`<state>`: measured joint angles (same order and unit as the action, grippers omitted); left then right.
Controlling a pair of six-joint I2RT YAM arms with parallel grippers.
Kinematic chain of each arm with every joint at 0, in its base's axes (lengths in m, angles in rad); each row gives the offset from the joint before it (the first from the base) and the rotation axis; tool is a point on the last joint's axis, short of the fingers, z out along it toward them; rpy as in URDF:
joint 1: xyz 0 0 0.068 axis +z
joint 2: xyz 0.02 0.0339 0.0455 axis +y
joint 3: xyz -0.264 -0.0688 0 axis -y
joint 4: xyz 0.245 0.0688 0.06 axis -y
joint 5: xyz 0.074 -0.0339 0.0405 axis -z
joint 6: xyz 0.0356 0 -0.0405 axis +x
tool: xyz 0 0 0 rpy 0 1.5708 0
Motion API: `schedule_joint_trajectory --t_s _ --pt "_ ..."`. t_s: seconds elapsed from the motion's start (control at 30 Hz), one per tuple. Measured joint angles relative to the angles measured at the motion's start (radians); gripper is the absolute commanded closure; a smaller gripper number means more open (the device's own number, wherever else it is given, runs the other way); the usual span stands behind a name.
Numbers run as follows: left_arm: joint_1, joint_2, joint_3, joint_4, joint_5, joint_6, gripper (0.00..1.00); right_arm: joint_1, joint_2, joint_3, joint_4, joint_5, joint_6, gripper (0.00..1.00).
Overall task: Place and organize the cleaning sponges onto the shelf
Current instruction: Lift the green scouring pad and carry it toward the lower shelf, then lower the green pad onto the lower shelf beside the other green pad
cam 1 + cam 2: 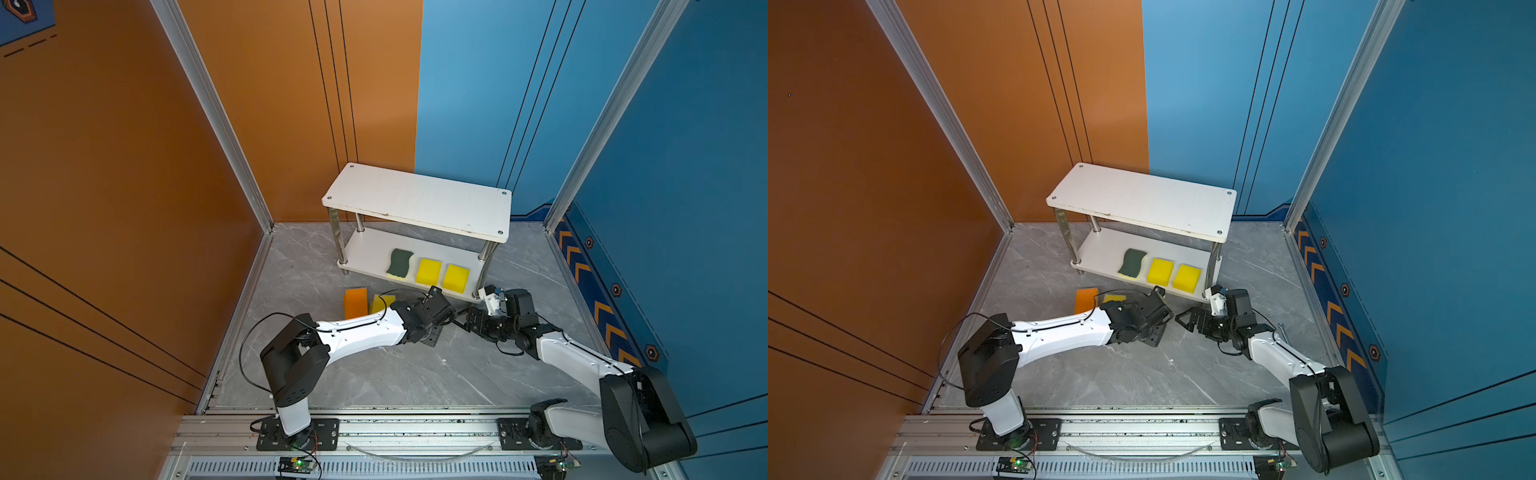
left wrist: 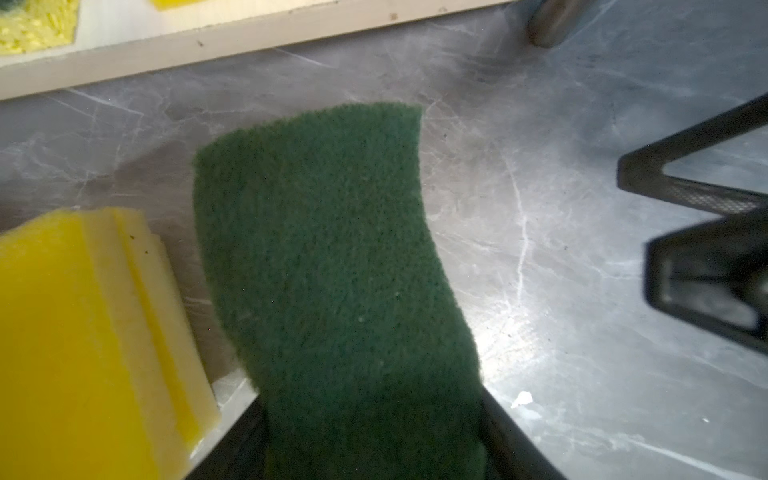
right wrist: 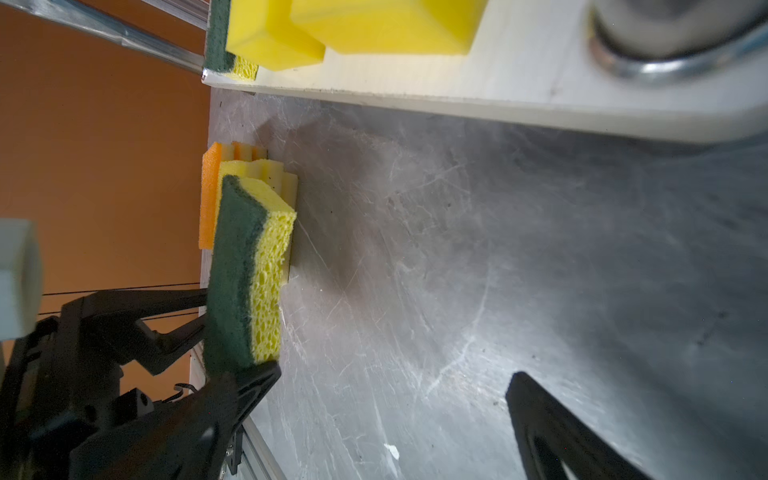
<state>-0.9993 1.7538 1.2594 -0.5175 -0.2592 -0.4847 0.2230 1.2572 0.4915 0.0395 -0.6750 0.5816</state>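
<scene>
My left gripper (image 2: 372, 415) is shut on a wavy green-topped yellow sponge (image 2: 328, 249), held just above the floor in front of the shelf (image 1: 415, 199). In the right wrist view the same sponge (image 3: 245, 270) stands on edge. My right gripper (image 3: 395, 374) is open and empty just to its right (image 1: 1185, 318), one finger close to the sponge's end. The lower board (image 1: 365, 249) carries a green pad (image 1: 400, 263) and two yellow sponges (image 1: 429, 272) (image 1: 455, 277). On the floor lie an orange sponge (image 1: 355, 302) and a stack of yellow ones (image 2: 83, 332). The top board is bare.
The shelf's chrome front leg (image 1: 486, 257) stands close to my right wrist. Orange and blue walls with aluminium posts (image 1: 216, 124) close in the grey marble floor (image 1: 395, 374). A metal rail (image 1: 415, 428) runs along the front edge.
</scene>
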Motion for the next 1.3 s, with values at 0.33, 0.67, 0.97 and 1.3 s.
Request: schedule_joint_trajectory --t_s 0.33,0.67,0.97,1.3 --pt "0.129 -0.175 -0.047 -0.003 0.067 0.077 0.36 0.024 0.000 0.000 0.035 -0.007 0.022 0.00" --pt "0.288 -0.303 -0.089 -0.004 0.094 0.203 0.34 0.052 0.014 0.005 0.043 -0.006 0.027 0.00" --pt "0.390 -0.308 -0.089 -0.002 0.092 0.333 0.31 0.089 0.033 0.026 0.051 -0.003 0.038 0.00" --pt "0.479 -0.293 -0.093 0.064 0.089 0.457 0.30 0.138 0.065 0.057 0.051 -0.002 0.048 0.00"
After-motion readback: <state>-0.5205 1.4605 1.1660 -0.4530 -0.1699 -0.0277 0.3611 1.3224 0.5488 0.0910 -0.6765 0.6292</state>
